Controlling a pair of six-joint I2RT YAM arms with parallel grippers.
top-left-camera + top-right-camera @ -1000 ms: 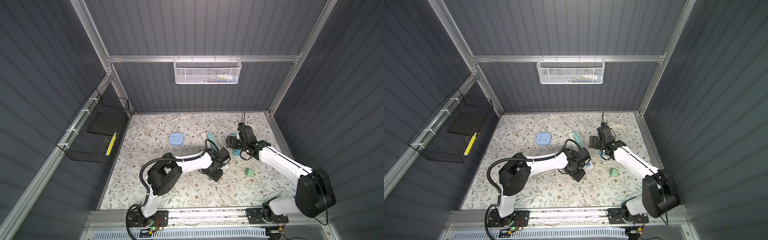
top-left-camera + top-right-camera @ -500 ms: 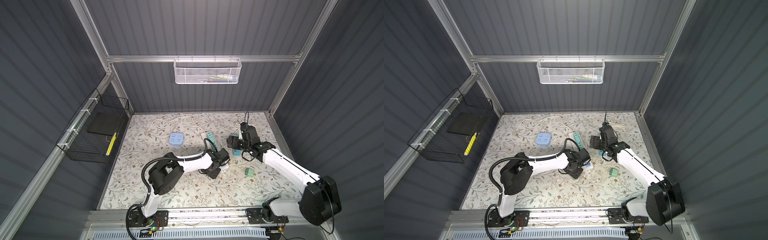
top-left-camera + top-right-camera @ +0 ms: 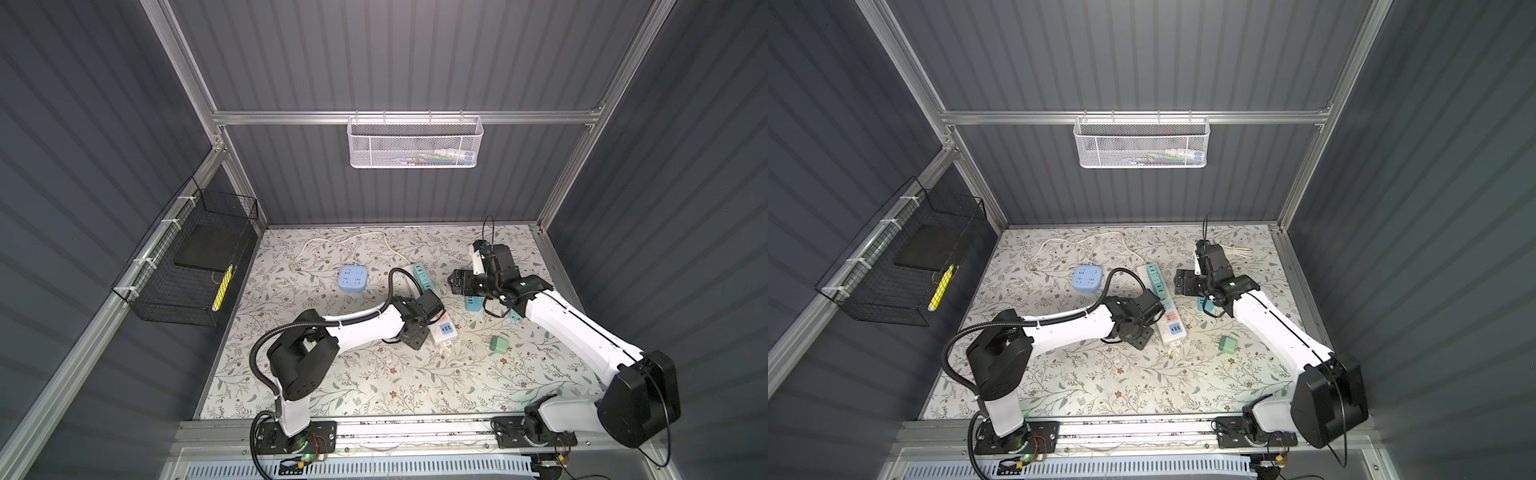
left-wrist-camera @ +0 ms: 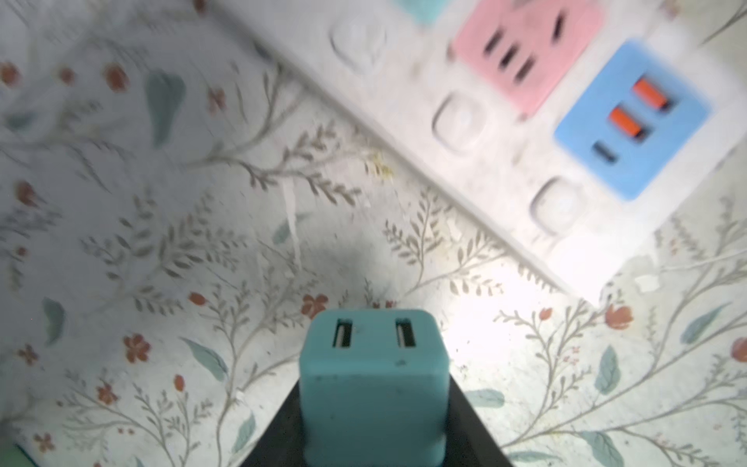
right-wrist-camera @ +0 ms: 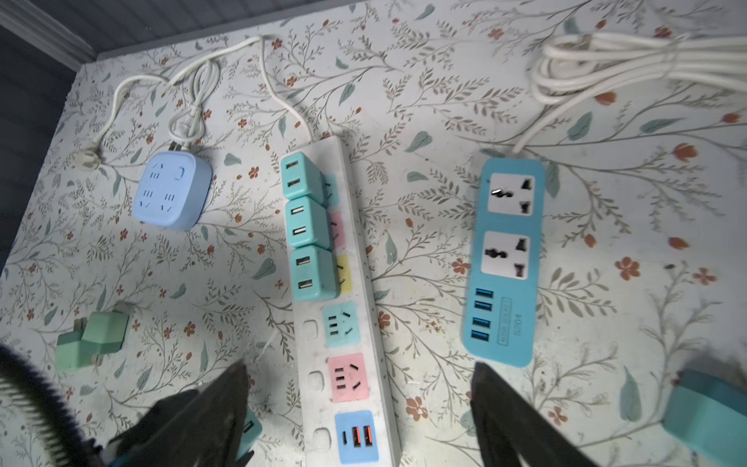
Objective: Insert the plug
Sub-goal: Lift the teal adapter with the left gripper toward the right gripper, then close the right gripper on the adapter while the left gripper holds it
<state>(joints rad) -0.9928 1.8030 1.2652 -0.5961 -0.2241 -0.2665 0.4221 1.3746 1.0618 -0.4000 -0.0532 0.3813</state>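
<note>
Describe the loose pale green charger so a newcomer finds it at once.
Find the long white power strip in the middle of the floral mat. Just off its blue USB end, on the right arm's side, a pale green charger lies alone on the mat. Unlike the teal chargers plugged into the strip, it is mint green, unplugged, prongs exposed.

Both arms had white tubular links between bulky black joint housings. The left arm (image 3: 361,328) carried a thick black ribbed hose (image 3: 389,291) along its length, while the right arm (image 3: 573,328) had only a thin black cable (image 3: 670,428) looping off its shoulder. Each stood on a black bolted base plate (image 3: 324,434) with small coloured wires, a green light (image 3: 306,457) glowed by the left one, and the right gripper (image 5: 360,368) had black, wedge-shaped fingers (image 5: 218,408).
</note>
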